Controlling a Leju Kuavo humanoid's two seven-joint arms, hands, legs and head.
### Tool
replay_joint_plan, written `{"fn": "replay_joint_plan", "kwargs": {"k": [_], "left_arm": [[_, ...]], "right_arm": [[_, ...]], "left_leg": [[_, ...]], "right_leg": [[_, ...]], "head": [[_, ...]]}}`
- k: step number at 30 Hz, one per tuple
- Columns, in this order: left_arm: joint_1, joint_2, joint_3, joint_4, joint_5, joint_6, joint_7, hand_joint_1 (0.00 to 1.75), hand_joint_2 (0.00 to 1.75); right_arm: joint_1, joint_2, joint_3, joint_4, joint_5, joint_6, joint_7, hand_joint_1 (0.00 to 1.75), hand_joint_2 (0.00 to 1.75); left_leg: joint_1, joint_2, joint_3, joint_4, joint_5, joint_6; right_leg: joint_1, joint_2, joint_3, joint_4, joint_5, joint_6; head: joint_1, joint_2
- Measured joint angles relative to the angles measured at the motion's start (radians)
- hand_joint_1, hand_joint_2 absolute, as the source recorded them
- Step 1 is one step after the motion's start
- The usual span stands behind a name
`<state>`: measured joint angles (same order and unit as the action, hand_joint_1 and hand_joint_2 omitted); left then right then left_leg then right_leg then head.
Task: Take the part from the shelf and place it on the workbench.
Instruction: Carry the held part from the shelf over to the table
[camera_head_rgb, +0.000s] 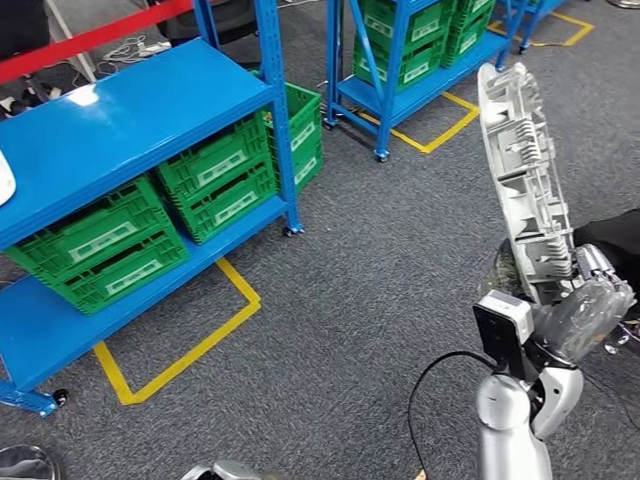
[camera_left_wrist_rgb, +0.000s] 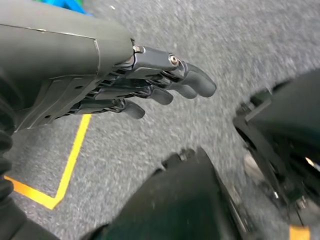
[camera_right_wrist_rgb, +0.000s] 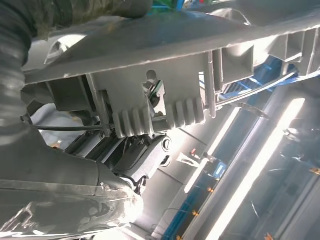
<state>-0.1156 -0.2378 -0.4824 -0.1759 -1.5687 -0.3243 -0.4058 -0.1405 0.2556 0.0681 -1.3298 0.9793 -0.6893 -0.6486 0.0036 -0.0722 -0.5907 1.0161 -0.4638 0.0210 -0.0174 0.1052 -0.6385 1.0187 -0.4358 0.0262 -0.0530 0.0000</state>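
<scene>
Near: right hand (camera_head_rgb: 585, 310), fingers clasping the lower end of the grey cast part (camera_head_rgb: 524, 180), held upright and clear of the floor. Left hand (camera_left_wrist_rgb: 151, 85) hangs empty, fingers straight and together. Far: blue shelves (camera_head_rgb: 113, 120). The tall part could tip from its low grip.

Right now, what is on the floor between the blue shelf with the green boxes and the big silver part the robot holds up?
Just bare grey carpet, plus yellow tape beside the blue shelf, in the head view.
</scene>
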Motion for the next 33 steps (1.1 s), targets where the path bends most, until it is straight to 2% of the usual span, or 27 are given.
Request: {"fn": "replay_joint_plan", "kwargs": {"k": [2,4,5,6,7,8,9,11,12,13,15,16,17,18,20,21,22,23,24,26,27,28,29,30,31,33], "left_arm": [[0.001,-0.001,0.000,0.000,0.001,0.001,0.001,0.00,1.75],[0.001,-0.001,-0.001,0.000,0.001,0.002,0.002,0.00,1.75],[0.001,-0.001,-0.001,0.000,0.001,0.002,0.002,0.00,1.75],[0.001,-0.001,-0.001,0.000,0.001,0.001,0.002,0.00,1.75],[0.001,-0.001,-0.001,0.000,0.001,0.001,0.002,0.00,1.75],[0.001,-0.001,-0.001,0.000,0.001,0.001,0.002,0.00,1.75],[0.001,-0.001,-0.001,0.000,0.001,0.001,0.002,0.00,1.75],[0.001,0.000,-0.001,0.000,0.001,0.002,0.003,0.00,1.75],[0.001,0.000,-0.001,0.001,0.001,0.002,0.004,0.00,1.75],[0.001,0.000,-0.002,0.001,0.001,0.001,0.005,0.00,1.75],[0.000,0.000,-0.005,0.001,0.000,0.001,0.005,0.00,1.75],[0.000,0.000,-0.007,0.001,0.000,0.001,0.005,0.00,1.75],[0.000,0.001,-0.009,0.001,0.000,0.001,0.005,0.00,1.75],[0.000,0.001,-0.011,0.001,0.000,-0.001,0.005,0.00,1.75],[0.000,0.002,-0.015,0.001,0.000,-0.007,0.005,0.00,1.75],[0.000,0.002,-0.016,0.001,0.000,-0.010,0.005,0.00,1.75],[-0.001,0.003,-0.017,0.001,0.000,-0.012,0.005,0.00,1.75],[-0.001,0.003,-0.018,0.001,0.000,-0.013,0.005,0.00,1.75],[-0.001,0.003,-0.019,0.001,0.000,-0.014,0.005,0.00,1.75],[-0.001,0.003,-0.021,0.001,0.000,-0.014,0.005,0.00,1.75],[0.000,0.004,-0.022,0.001,0.000,-0.015,0.005,0.00,1.75],[0.000,0.004,-0.023,0.001,0.000,-0.016,0.005,0.00,1.75],[0.001,0.004,-0.025,0.002,0.000,-0.017,0.004,0.00,1.75],[0.001,0.004,-0.027,0.002,0.000,-0.019,0.003,0.00,1.75],[0.000,0.004,-0.030,0.002,0.000,-0.021,0.001,0.00,1.75],[0.000,0.004,-0.037,0.002,0.000,-0.026,-0.002,0.00,1.75]], "right_arm": [[-0.002,-0.001,0.002,0.002,-0.002,0.000,0.001,1.75,1.75],[-0.005,-0.001,0.008,0.004,-0.002,0.000,0.001,1.75,1.75],[-0.006,-0.001,0.011,0.006,-0.002,0.000,0.001,1.75,1.75],[-0.006,-0.001,0.012,0.008,-0.002,0.000,0.001,1.75,1.75],[-0.006,-0.001,0.012,0.009,-0.002,0.000,0.002,1.75,1.75],[-0.006,-0.001,0.012,0.011,-0.002,0.000,0.002,1.75,1.75],[-0.006,-0.001,0.012,0.012,-0.002,0.000,0.002,1.75,1.75],[-0.009,-0.001,0.016,0.013,-0.003,0.000,0.002,1.75,1.75],[-0.011,-0.001,0.019,0.013,-0.003,0.000,0.002,1.75,1.75],[-0.012,-0.001,0.021,0.014,-0.004,0.000,0.002,1.75,1.75],[-0.013,-0.001,0.023,0.016,-0.005,0.000,0.003,1.75,1.75],[-0.013,0.000,0.023,0.017,-0.006,0.000,0.003,1.75,1.75],[-0.014,0.000,0.025,0.017,-0.007,0.000,0.003,1.75,1.75],[-0.015,0.000,0.026,0.017,-0.009,0.000,0.003,1.75,1.75],[-0.015,0.001,0.030,0.019,-0.015,0.000,0.004,1.75,1.75],[-0.016,0.001,0.031,0.021,-0.017,0.000,0.004,1.75,1.75],[-0.016,0.001,0.032,0.023,-0.018,0.000,0.005,1.75,1.75],[-0.016,0.001,0.032,0.025,-0.018,0.000,0.005,1.75,1.75],[-0.016,0.001,0.033,0.027,-0.018,0.000,0.006,1.75,1.75],[-0.016,0.001,0.034,0.028,-0.019,0.000,0.006,1.75,1.75],[-0.017,0.001,0.036,0.028,-0.019,0.000,0.006,1.75,1.75],[-0.017,0.001,0.038,0.028,-0.020,0.000,0.007,1.75,1.75],[-0.018,0.001,0.040,0.028,-0.021,0.000,0.007,1.75,1.75],[-0.018,0.001,0.041,0.028,-0.022,0.000,0.008,1.75,1.75],[-0.017,0.001,0.041,0.028,-0.023,0.000,0.008,1.75,1.75],[-0.018,0.001,0.042,0.028,-0.024,0.000,0.009,1.75,1.75]], "left_leg": [[0.004,0.025,0.004,-0.009,0.005,0.006],[0.004,0.051,0.006,-0.012,0.006,0.011],[0.004,0.064,0.005,-0.011,0.005,0.012],[0.003,0.077,0.005,-0.011,0.005,0.012],[0.003,0.090,0.005,-0.011,0.005,0.011],[0.003,0.102,0.005,-0.010,0.004,0.010],[0.003,0.113,0.007,-0.010,0.002,0.008],[-0.002,0.132,0.008,-0.007,-0.003,0.000],[-0.005,0.141,0.008,-0.005,-0.005,-0.005],[-0.008,0.148,0.008,-0.004,-0.006,-0.009],[-0.009,0.162,0.009,-0.003,-0.008,-0.017],[-0.007,0.157,0.008,0.003,-0.016,-0.022],[-0.004,0.142,0.001,0.024,-0.034,-0.026],[-0.002,0.122,-0.015,0.065,-0.062,-0.030],[0.000,0.087,-0.073,0.193,-0.125,-0.033],[0.001,0.081,-0.099,0.248,-0.144,-0.033],[0.000,0.078,-0.114,0.274,-0.143,-0.031],[0.000,0.076,-0.111,0.264,-0.123,-0.029],[0.001,0.068,-0.090,0.218,-0.089,-0.025],[0.004,0.018,-0.033,0.091,-0.021,-0.015],[0.006,-0.007,-0.012,0.043,-0.005,-0.012],[0.006,-0.025,-0.003,0.017,-0.002,-0.009],[0.005,-0.027,0.000,0.009,-0.005,-0.008],[0.004,-0.015,0.001,0.003,-0.005,-0.006],[0.004,-0.002,0.003,-0.001,-0.002,-0.003],[0.007,0.028,0.008,-0.011,0.003,0.006]], "right_leg": [[0.002,-0.036,-0.022,0.034,-0.023,0.010],[0.003,-0.084,-0.072,0.142,-0.081,0.018],[0.002,-0.094,-0.103,0.210,-0.108,0.021],[0.001,-0.098,-0.125,0.258,-0.124,0.025],[0.000,-0.100,-0.131,0.274,-0.121,0.027],[-0.001,-0.104,-0.117,0.251,-0.103,0.028],[-0.001,-0.113,-0.082,0.188,-0.071,0.028],[0.004,-0.151,-0.004,0.052,-0.028,0.023],[0.007,-0.163,0.019,0.012,-0.020,0.017],[0.010,-0.167,0.026,-0.001,-0.021,0.011],[0.010,-0.146,0.023,-0.001,-0.017,-0.002],[0.009,-0.137,0.022,-0.002,-0.015,-0.007],[0.007,-0.127,0.022,-0.004,-0.013,-0.013],[0.005,-0.118,0.023,-0.005,-0.011,-0.018],[0.006,-0.098,0.022,-0.005,-0.010,-0.024],[0.007,-0.086,0.021,-0.005,-0.009,-0.025],[0.007,-0.073,0.021,-0.005,-0.009,-0.025],[0.008,-0.060,0.021,-0.004,-0.008,-0.025],[0.008,-0.046,0.022,-0.004,-0.008,-0.025],[0.007,-0.020,0.020,-0.002,-0.006,-0.022],[0.006,-0.009,0.016,0.000,-0.004,-0.018],[0.003,0.002,0.010,0.001,-0.001,-0.012],[0.000,0.014,0.004,0.000,0.002,-0.005],[-0.003,0.026,-0.001,-0.002,0.006,0.002],[-0.004,0.025,-0.007,0.000,0.006,0.008],[0.000,-0.018,-0.034,0.045,-0.023,0.016]], "head": [[0.005,0.000],[0.010,0.000],[0.012,0.000],[0.011,0.000],[0.012,0.000],[0.012,0.000],[0.012,0.000],[0.012,0.000],[0.011,0.000],[0.010,0.000],[0.010,0.000],[0.010,0.000],[0.009,0.000],[0.007,0.000],[0.005,0.000],[0.005,0.000],[0.005,0.000],[0.005,0.000],[0.005,0.000],[0.006,0.000],[0.005,0.000],[0.006,0.000],[0.005,0.000],[0.005,0.000],[0.005,0.000],[0.011,0.000]]}}
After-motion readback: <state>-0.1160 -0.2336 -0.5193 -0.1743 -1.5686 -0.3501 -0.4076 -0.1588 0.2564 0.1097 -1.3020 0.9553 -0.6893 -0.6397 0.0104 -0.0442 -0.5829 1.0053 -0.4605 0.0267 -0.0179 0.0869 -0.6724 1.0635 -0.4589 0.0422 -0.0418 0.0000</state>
